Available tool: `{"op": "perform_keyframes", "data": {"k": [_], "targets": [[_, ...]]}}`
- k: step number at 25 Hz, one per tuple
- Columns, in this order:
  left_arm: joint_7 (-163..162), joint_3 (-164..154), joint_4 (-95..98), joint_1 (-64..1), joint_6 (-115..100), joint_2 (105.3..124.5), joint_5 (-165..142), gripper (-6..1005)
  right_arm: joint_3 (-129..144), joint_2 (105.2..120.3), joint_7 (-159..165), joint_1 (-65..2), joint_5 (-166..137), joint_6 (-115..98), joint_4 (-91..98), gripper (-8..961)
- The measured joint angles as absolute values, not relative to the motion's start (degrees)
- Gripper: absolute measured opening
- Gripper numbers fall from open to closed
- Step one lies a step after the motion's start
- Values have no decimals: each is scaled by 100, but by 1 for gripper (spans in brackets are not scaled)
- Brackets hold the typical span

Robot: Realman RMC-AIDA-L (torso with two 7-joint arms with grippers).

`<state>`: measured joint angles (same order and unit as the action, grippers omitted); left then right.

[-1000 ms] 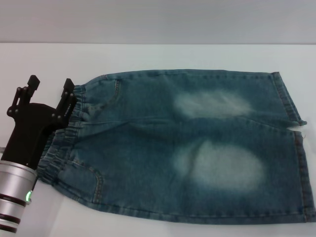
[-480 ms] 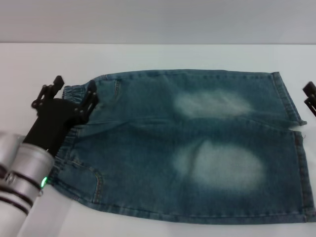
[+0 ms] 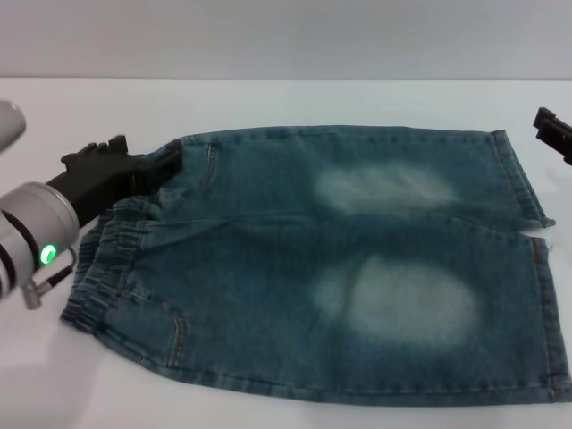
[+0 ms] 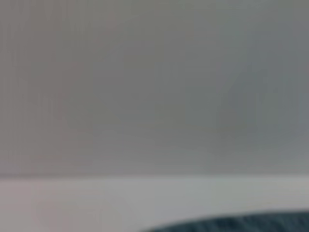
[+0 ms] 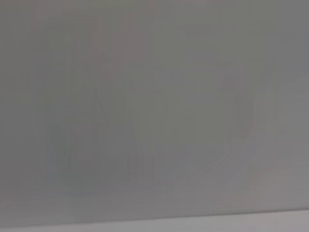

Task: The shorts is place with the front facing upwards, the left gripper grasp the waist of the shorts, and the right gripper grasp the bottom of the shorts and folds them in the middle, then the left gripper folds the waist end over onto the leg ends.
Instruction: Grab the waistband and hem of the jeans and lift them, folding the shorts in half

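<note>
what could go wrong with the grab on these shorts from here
The left gripper lies low at the far corner of the waist of the shorts, so it may pinch only the edge and the gathered band could slip out.

The right gripper sits off the cloth beside the leg ends, barely in view; if the left lifts first, the fold could skew.

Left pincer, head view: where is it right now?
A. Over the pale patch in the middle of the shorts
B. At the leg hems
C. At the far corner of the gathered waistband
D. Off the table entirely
C: the left pincer lies low at the far corner of the waist of the shorts, away from the pale patches and the hems.
</note>
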<state>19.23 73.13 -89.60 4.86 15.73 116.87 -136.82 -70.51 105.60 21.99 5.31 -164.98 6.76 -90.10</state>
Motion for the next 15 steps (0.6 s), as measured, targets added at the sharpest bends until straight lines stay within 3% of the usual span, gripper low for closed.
{"op": "perform_keyframes", "data": {"k": [4,6,12,15], "targets": [[1924,8042,-9588,464,3258,11780,-13652,753,-7452,10666,1805,447,-16447,2801,-10303,711],[1880,8161,-9807,524,3537,11779,-13646,752,-7861,10853,1316,313,-15992,3835,-10657,711],[1493,8796,-10202,576,4737,11783,-13855,751,-9181,11811,-256,236,-15197,6124,-11297,712],[1209,9002,-10270,548,5363,11787,-14222,750,-9329,11863,-275,356,-15199,6648,-11564,712]]}}
